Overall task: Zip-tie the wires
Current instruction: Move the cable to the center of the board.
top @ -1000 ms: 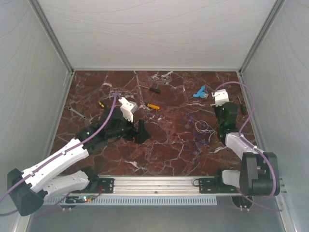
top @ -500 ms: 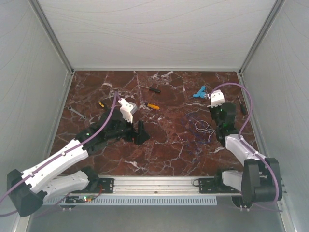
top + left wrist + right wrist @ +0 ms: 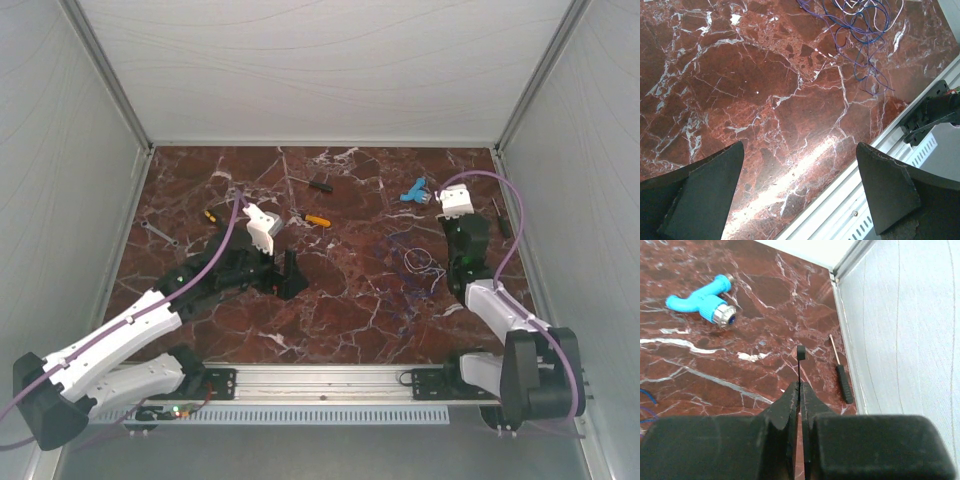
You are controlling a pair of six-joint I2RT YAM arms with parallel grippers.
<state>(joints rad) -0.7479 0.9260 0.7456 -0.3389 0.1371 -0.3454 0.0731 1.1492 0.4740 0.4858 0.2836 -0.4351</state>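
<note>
The step in hand seems to be bringing the tie over: the right gripper [image 3: 799, 388] is pinched shut on 1 black zip tie [image 3: 800, 354], the left gripper [image 3: 800, 148] is wide open and empty, and next the tie must loop round the wires [image 3: 418, 262] just to the left.

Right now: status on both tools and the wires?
Left tool open, empty. Right tool shut on black zip tie. Wires a loose tangle on the table. Nothing lying on them.

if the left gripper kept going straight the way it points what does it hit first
Probably the marble: the left gripper, jaws open, points down at bare table, with nothing between. It looks tilted downward, so it should touch the marble first; depth is unclear.
</note>
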